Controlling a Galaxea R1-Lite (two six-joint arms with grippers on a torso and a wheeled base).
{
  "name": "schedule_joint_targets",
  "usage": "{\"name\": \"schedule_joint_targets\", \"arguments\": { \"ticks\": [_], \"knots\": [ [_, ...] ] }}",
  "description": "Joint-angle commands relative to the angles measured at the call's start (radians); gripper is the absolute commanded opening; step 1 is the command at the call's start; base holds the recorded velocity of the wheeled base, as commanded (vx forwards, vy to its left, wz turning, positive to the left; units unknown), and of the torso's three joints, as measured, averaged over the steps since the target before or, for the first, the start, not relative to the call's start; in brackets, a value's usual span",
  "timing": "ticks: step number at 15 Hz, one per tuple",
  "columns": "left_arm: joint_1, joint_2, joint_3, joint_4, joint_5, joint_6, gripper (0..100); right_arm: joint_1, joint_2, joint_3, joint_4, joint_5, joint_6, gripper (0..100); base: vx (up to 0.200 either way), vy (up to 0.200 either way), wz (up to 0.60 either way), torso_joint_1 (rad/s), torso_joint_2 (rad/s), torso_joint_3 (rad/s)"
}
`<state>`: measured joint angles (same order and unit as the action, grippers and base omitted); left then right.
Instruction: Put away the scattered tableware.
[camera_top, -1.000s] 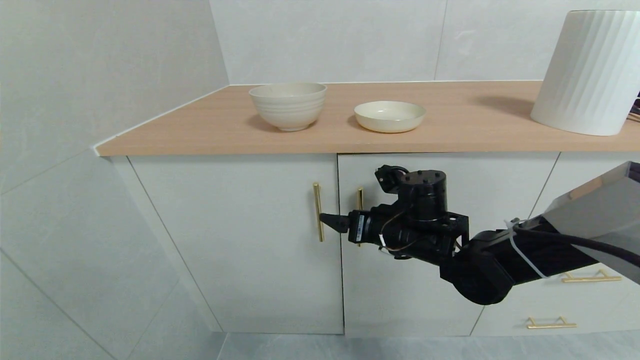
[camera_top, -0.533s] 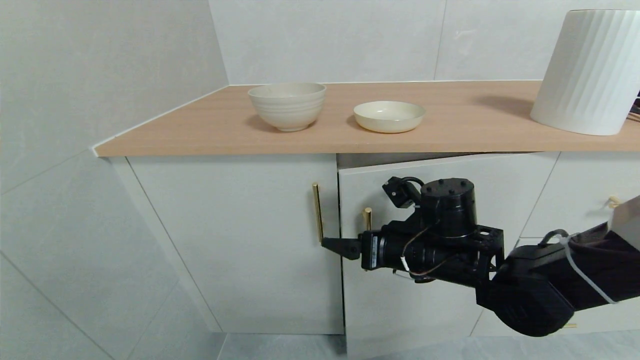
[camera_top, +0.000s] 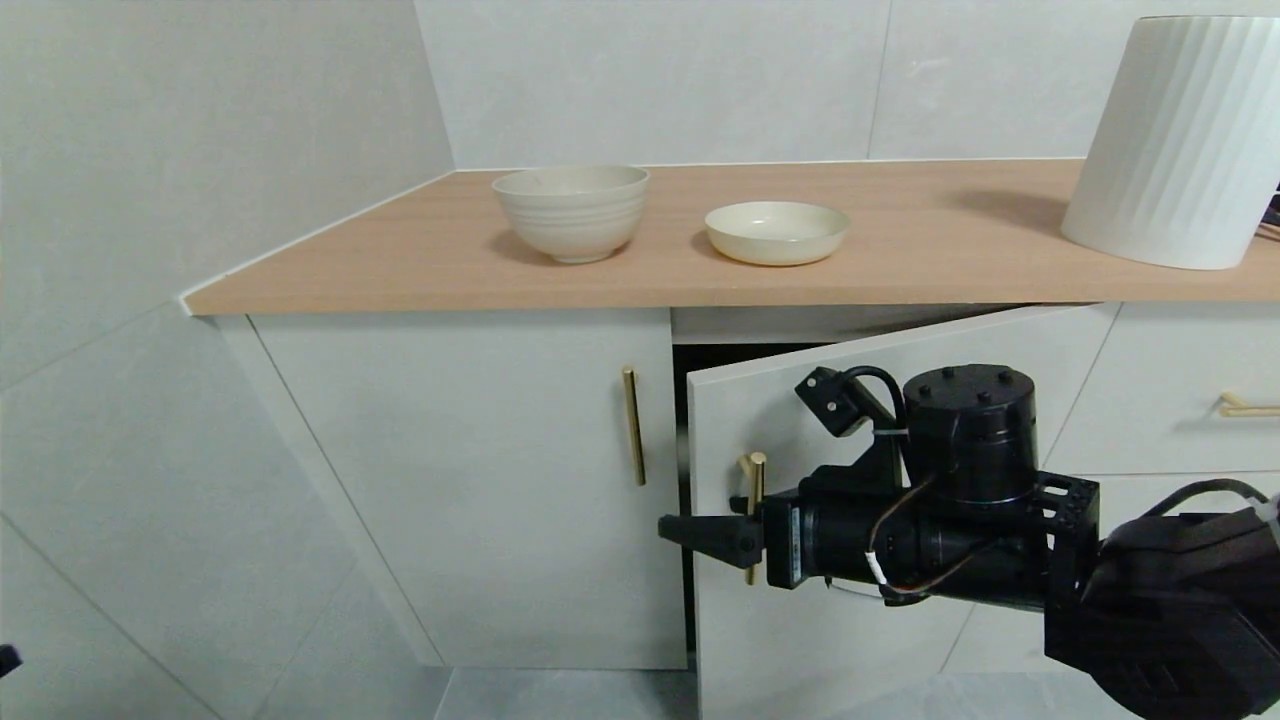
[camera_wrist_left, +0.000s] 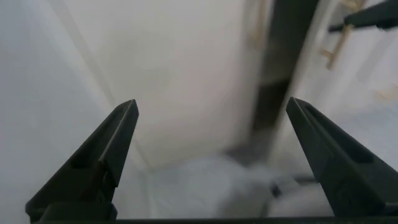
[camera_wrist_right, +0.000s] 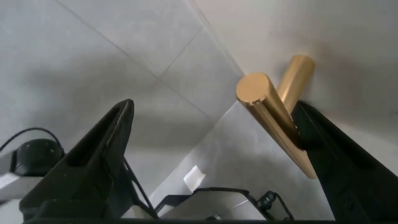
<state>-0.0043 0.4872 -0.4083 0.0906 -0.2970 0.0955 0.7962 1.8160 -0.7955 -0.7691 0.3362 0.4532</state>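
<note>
Looking down from the head camera, I see the task's tableware on the wooden countertop (camera_top: 950, 255): a deep ribbed bowl (camera_top: 572, 210) toward the corner and a shallow dish (camera_top: 777, 232) just beside it, the two apart and both upright. A tall white ribbed container (camera_top: 1180, 140) stands well away at the counter's far right. Below, the left cabinet door (camera_top: 470, 480) is closed with its brass handle (camera_top: 631, 425) upright, while the right cabinet door (camera_top: 800, 620) stands ajar, a dark gap showing along its edge and top. My right gripper (camera_top: 672, 527) is at that door's own brass bar (camera_top: 755, 490). On the right wrist camera the right gripper (camera_wrist_right: 214, 106) has its fingers spread wide, not clamped. The bar (camera_wrist_right: 273, 118) sits inside the gap, pressed against one finger (camera_wrist_right: 348, 180), and the other is well clear of it. My left gripper (camera_wrist_left: 211, 102) hangs low near the floor facing the cabinet fronts, its fingers also spread wide with nothing between them.
</note>
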Motion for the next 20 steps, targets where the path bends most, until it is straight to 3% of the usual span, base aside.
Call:
{"name": "schedule_joint_targets", "arguments": {
  "ticks": [1,3,5,6,13,14,15,16,18,20],
  "knots": [
    [-0.048,0.407,-0.136,-0.017,-0.085,0.000,100,0.018,-0.023,0.006,-0.007,0.009,-0.001,100,0.000,0.000,0.00,0.000,0.00,0.000],
    [-0.227,0.590,-0.201,-0.078,-0.091,-0.092,100,0.026,-0.023,0.018,-0.007,0.007,-0.008,100,0.000,0.000,0.00,0.000,0.00,0.000],
    [-0.362,0.703,-0.225,-0.166,-0.086,-0.169,100,0.028,-0.038,0.025,-0.007,0.007,-0.014,100,0.000,0.000,0.00,0.000,0.00,0.000],
    [-0.407,0.763,-0.234,-0.215,-0.085,-0.191,0,0.028,-0.043,0.027,-0.007,0.007,-0.014,100,0.000,0.000,0.00,0.000,0.00,0.000],
    [-0.516,1.031,-0.253,-0.471,-0.091,-0.204,0,0.029,-0.070,0.067,-0.007,0.007,-0.079,100,0.000,0.000,0.00,0.000,0.00,0.000],
    [-0.516,1.031,-0.253,-0.471,-0.091,-0.204,0,0.029,-0.070,0.067,-0.007,0.007,-0.079,100,0.000,0.000,0.00,0.000,0.00,0.000],
    [-0.516,1.150,-0.271,-0.537,-0.090,-0.211,0,0.029,-0.070,0.068,-0.006,0.007,-0.094,100,0.000,0.000,0.00,0.000,0.00,0.000],
    [-0.513,1.212,-0.291,-0.585,-0.090,-0.229,0,0.029,-0.070,0.068,-0.006,0.009,-0.094,100,0.000,0.000,0.00,0.000,0.00,0.000],
    [-0.513,1.337,-0.337,-0.735,-0.091,-0.318,0,0.029,-0.064,0.070,-0.002,0.011,-0.093,100,0.000,0.000,0.00,0.000,0.00,0.000],
    [-0.513,1.450,-0.392,-0.830,-0.088,-0.346,0,0.029,-0.064,0.075,-0.001,0.014,-0.091,100,0.000,0.000,0.00,0.000,0.00,0.000]
  ]
}}
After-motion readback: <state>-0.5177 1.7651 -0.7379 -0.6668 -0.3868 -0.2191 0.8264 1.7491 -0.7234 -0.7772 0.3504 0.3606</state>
